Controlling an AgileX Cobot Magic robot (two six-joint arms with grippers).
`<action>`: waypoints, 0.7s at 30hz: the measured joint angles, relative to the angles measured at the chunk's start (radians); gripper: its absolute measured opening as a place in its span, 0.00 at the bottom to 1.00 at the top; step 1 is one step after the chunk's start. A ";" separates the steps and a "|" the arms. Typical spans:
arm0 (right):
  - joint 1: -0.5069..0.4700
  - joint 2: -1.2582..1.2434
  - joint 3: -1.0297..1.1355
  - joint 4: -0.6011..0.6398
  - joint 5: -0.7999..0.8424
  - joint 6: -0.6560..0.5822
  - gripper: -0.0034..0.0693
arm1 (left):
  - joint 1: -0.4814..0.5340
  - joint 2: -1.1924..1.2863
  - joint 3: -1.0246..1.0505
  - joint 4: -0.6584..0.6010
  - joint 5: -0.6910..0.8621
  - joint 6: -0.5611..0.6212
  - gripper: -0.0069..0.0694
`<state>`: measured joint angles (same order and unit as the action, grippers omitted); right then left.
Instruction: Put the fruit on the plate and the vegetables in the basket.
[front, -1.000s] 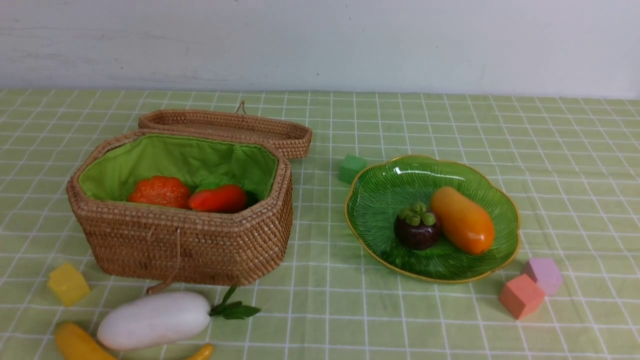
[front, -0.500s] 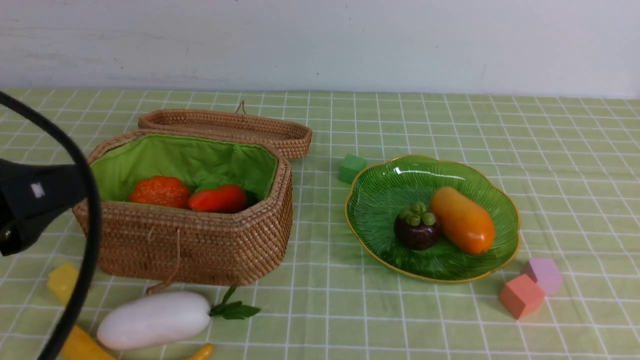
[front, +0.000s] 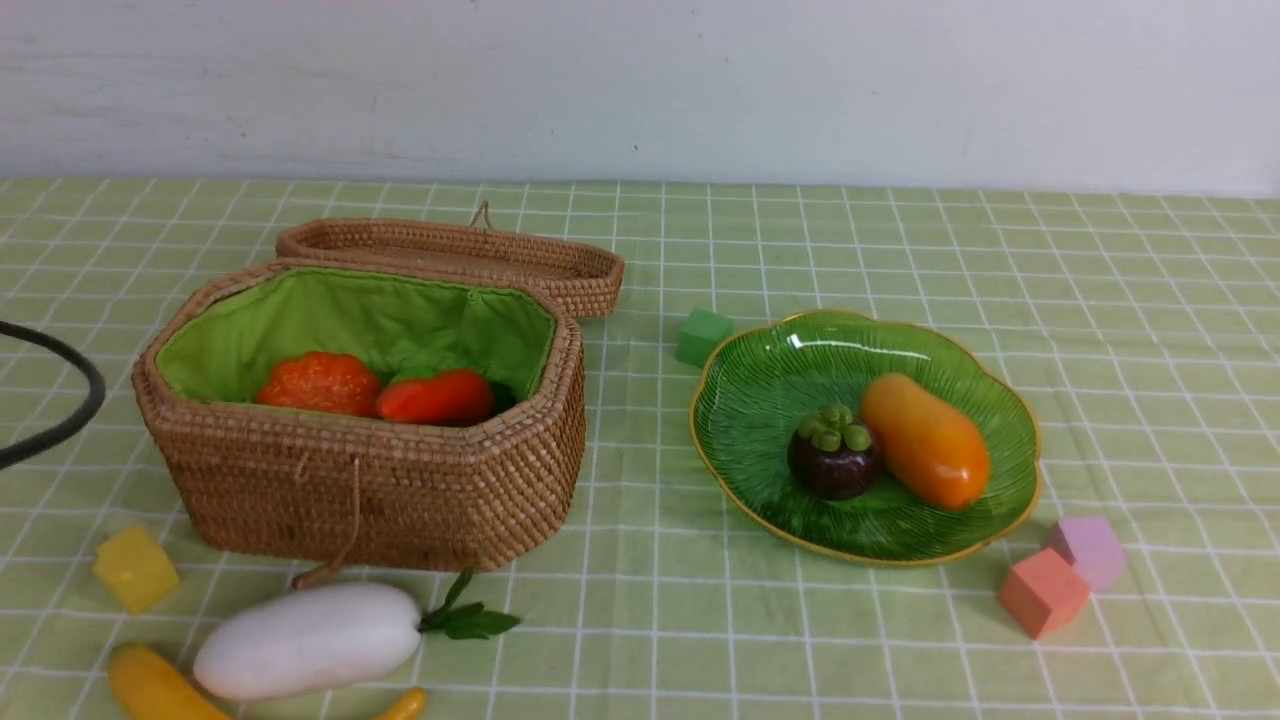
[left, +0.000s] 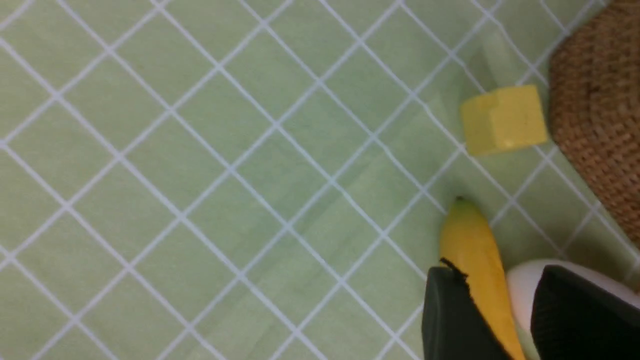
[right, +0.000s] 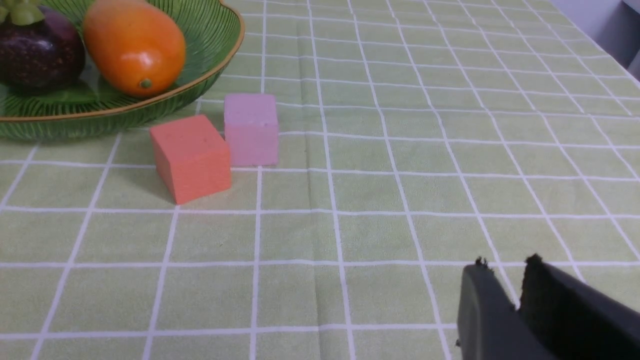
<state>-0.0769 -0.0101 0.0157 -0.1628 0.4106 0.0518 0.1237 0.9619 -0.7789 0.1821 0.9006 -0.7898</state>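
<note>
On the green plate (front: 760, 400) lie the purple mangosteen (front: 835, 460) and the orange mango (front: 925, 440). The open basket (front: 370, 480) holds the pumpkin (front: 318, 383) and the carrot (front: 437, 397). In front of the basket, the white radish (front: 305, 640) lies on the cloth with the banana (front: 150, 685) beside it. My left gripper (left: 500, 272) is open above them; banana (left: 475, 245) and radish (left: 520, 285) show between its fingers. My right gripper (right: 506, 262) hangs over bare cloth, open by a narrow gap and empty. Neither gripper shows in the front view.
The basket's lid (front: 450, 250) lies behind it. Foam cubes are scattered about: yellow (front: 135, 568) left of the basket, green (front: 703, 336) behind the plate, salmon (front: 1042, 592) and lilac (front: 1088, 550) at the plate's right front. A black cable (front: 60, 410) loops in at the left edge.
The left arm's black body, which covered the front view's left edge half a second ago, has left that view; only a cable loop remains. The fruit and vegetables have not moved.
</note>
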 joint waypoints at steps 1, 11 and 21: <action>0.000 0.000 0.000 0.000 0.000 0.000 0.23 | 0.000 0.001 -0.001 0.009 -0.002 -0.007 0.40; 0.000 0.000 0.000 0.000 0.000 0.000 0.25 | -0.030 0.001 -0.002 -0.038 -0.019 -0.019 0.40; 0.000 0.000 0.000 -0.001 0.000 0.000 0.26 | -0.030 0.008 -0.002 -0.112 -0.004 -0.008 0.40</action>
<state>-0.0769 -0.0101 0.0157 -0.1636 0.4106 0.0518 0.0939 0.9702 -0.7810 0.0697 0.8970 -0.7977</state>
